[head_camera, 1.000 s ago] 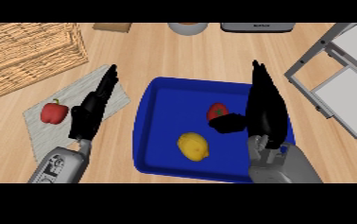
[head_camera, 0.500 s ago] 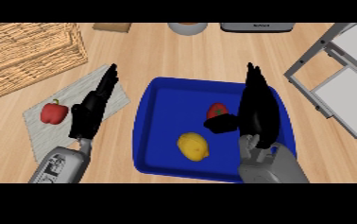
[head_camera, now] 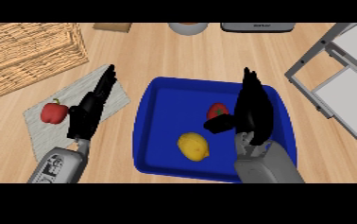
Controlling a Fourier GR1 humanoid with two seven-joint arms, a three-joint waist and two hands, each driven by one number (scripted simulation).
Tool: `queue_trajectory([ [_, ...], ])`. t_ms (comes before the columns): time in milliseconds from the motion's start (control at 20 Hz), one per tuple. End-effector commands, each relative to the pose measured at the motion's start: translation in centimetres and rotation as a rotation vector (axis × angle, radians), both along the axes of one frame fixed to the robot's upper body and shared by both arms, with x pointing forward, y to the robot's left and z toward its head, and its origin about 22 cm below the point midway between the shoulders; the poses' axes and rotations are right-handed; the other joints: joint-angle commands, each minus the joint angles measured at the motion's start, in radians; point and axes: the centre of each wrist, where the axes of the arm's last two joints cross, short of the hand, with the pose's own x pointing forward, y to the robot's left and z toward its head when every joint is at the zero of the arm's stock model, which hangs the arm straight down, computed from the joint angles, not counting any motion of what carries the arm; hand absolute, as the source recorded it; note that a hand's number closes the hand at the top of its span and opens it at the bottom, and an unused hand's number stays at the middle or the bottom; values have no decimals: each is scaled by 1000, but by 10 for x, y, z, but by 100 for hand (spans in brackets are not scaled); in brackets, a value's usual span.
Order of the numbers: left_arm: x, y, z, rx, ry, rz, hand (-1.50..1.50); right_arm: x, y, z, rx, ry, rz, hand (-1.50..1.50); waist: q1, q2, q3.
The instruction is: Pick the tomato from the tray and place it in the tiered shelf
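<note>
Over the tray (head_camera: 162, 167): right hand (head_camera: 250, 109), fingers straight, thumb beside the tomato (head_camera: 216, 109), ready to grab.
Left hand (head_camera: 92, 108): open, resting.
Shelf (head_camera: 327, 79): waiting, well apart.

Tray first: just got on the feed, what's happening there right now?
The right robot hand is over the blue tray, fingers straight and thumb out toward the tomato, which sits in the tray, not gripped. A lemon lies in the tray beside it. The left robot hand rests open over a grey mat that carries a red pepper. The shelf stands at the right edge, with nothing seen on it.
</note>
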Motion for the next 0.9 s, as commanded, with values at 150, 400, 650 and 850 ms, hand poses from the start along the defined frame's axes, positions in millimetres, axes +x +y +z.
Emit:
queue_trajectory([
  [150,-6,11,9,11,2,-14,0,5,-2,5,-11,139,-154,-150,2,-3,0],
  [400,1,-2,3,5,-9,5,0,11,-9,-12,-11,163,-158,-150,-4,0,0],
  [650,10,-1,-3,-6,4,-3,0,16,-5,-27,-16,157,-151,-150,-5,1,0],
  [850,11,-4,9,-3,3,-11,0,28,-2,-43,-30,156,-170,-150,2,2,1],
])
